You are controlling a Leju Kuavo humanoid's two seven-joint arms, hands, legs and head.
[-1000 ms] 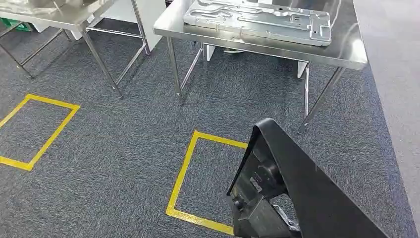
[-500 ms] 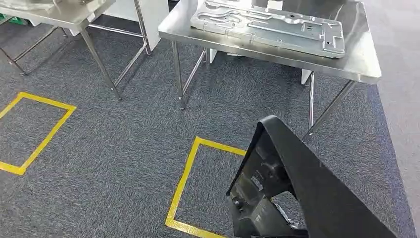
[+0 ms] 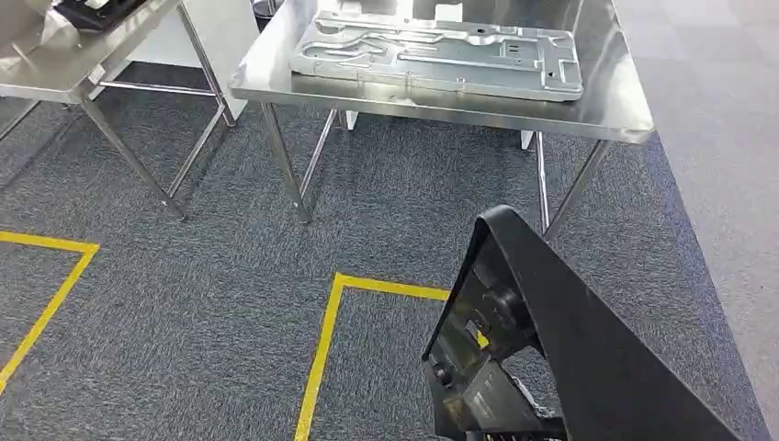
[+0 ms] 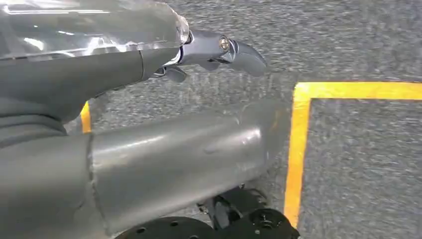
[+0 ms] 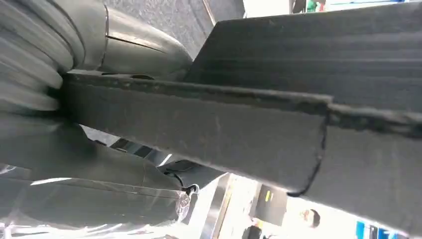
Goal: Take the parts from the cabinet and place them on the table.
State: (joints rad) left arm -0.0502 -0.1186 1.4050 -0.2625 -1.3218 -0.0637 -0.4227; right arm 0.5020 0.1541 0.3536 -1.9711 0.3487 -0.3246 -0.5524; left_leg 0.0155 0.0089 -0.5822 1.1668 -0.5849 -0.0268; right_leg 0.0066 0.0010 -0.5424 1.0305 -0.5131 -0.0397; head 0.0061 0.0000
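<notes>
Grey carpet (image 3: 184, 303) with yellow tape lines (image 3: 317, 367) leads to a steel table (image 3: 625, 110) bearing a metal plate (image 3: 441, 55). Right hand (image 5: 74, 164) grips a black plastic part (image 3: 570, 340), carried low. Left hand (image 4: 219, 50) hangs empty, fingers loosely spread. Best approach squarely and set it beside the plate.

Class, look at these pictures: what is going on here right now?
The robot is carrying a black part in its right hand toward a steel table. A silver metal panel lies on that table. The left hand hangs by the robot's side over grey carpet marked with yellow tape, holding nothing. The black part is not yet on the table.
</notes>
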